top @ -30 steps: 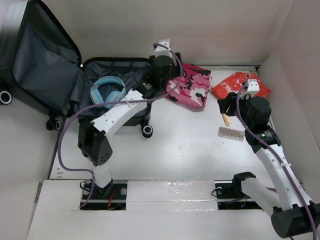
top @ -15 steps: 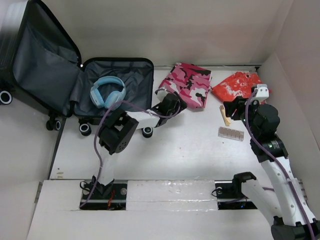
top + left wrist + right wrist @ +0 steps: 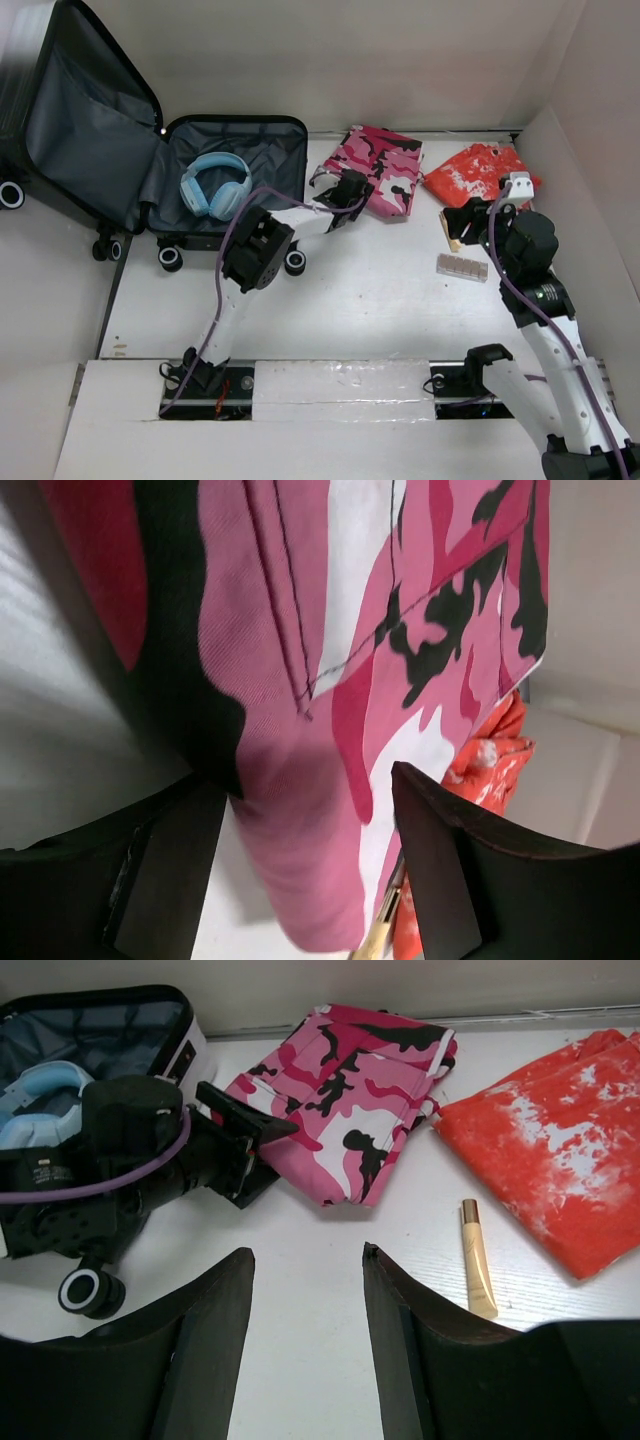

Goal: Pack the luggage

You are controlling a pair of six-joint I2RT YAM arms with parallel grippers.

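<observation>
From above, we see the luggage (image 3: 262,150) lying open at the table's (image 3: 380,310) far left corner. Its lid stands up past the left edge, and light blue headphones (image 3: 215,184) lie in the lined base. The left gripper (image 3: 340,190) sits at the near left edge of a folded pink camouflage garment (image 3: 385,165), just right of the case. Open tabletop stretches between both arms. The right gripper (image 3: 462,222) hovers close to the right wall, over a beige tube (image 3: 452,238), beside an orange-red cloth (image 3: 480,170). A clear segmented box (image 3: 462,267) lies just nearer; we cannot make out its contents.

In the left wrist view, the fingers (image 3: 170,870) are spread with the camouflage fabric filling the gap. We cannot tell whether they touch it. The case is out of frame here.

In the right wrist view, the fingers (image 3: 215,1340) are spread over bare table, with nothing between them. The tube lies just right of them, apart from the orange-red cloth. The left arm hides the case's near wall; one caster wheel (image 3: 85,1290) shows beneath it, and the frame cuts off the lid.
</observation>
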